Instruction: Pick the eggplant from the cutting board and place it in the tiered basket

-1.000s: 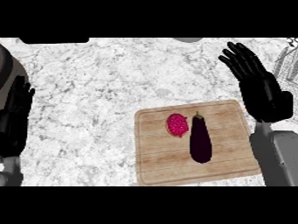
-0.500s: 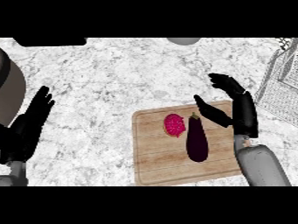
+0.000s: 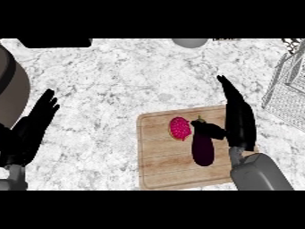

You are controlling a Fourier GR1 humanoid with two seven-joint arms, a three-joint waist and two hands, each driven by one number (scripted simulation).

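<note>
Near left, black left hand (image 3: 24, 134) resting open. On the light wooden cutting board (image 3: 161, 167), dark purple eggplant (image 3: 202, 151), unlifted. Newly lowered beside its stem end: black right hand (image 3: 239, 123), fingers straight, thumb touching, seemingly ready to grasp. Farther right, white wire tiered basket (image 3: 294, 91) waiting.

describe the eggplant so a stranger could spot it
Find the wooden cutting board on the marble counter. Toward its right side, beside the right hand, lies the eggplant. It is long and dark purple, unlike the round pink slice beside it.
</note>
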